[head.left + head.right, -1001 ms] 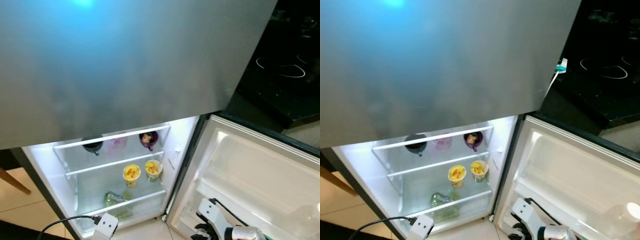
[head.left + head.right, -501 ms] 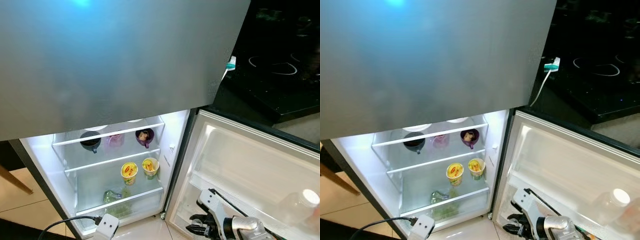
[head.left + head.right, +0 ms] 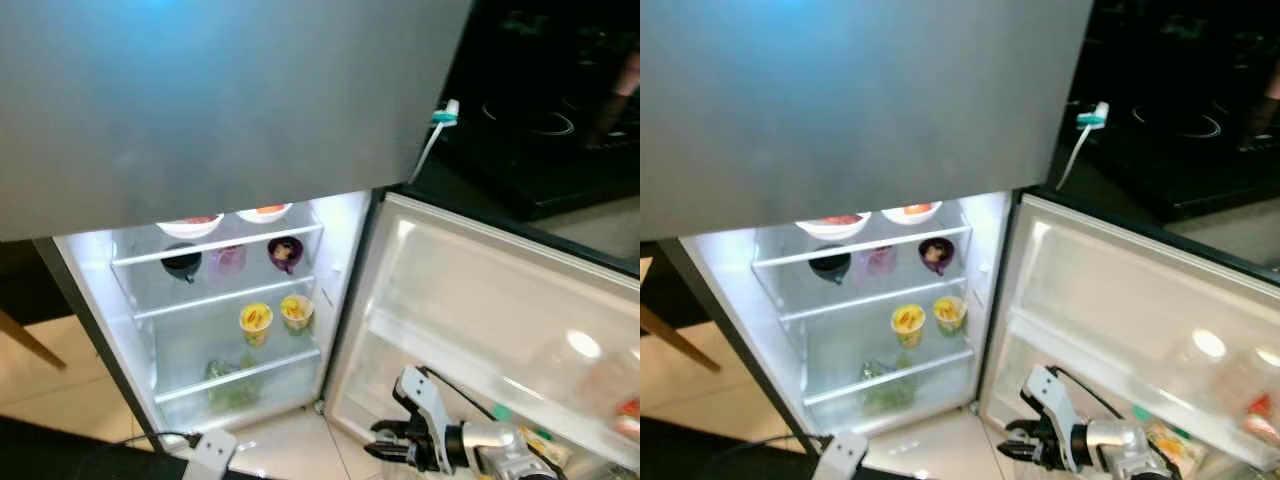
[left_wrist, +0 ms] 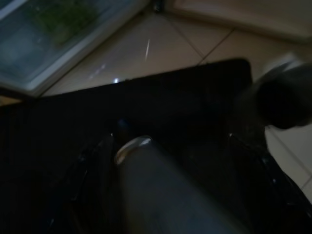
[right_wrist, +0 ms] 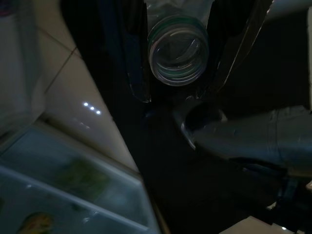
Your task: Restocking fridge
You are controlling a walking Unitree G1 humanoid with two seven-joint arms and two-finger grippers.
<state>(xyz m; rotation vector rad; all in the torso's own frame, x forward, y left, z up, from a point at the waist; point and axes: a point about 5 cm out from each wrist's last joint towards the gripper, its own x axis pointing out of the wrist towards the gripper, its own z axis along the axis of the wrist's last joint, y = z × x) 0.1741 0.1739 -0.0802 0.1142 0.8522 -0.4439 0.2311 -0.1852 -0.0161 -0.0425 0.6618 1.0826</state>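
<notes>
My right gripper (image 5: 178, 53) holds a clear bottle (image 5: 178, 48).
Its two fingers squeeze the bottle from both sides, low by the open fridge door (image 3: 480, 300). The lit fridge shelves (image 3: 225, 295) are off to its left.

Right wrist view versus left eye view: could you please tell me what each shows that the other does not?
The right wrist view reveals a clear bottle, green-ringed, seen end-on between the right end effector's black fingers. The left eye view adds the lit fridge shelves with two bowls, dark cups, two yellow tubs, and the open door. Both share the pale floor tiles and leafy greens at the fridge bottom.
</notes>
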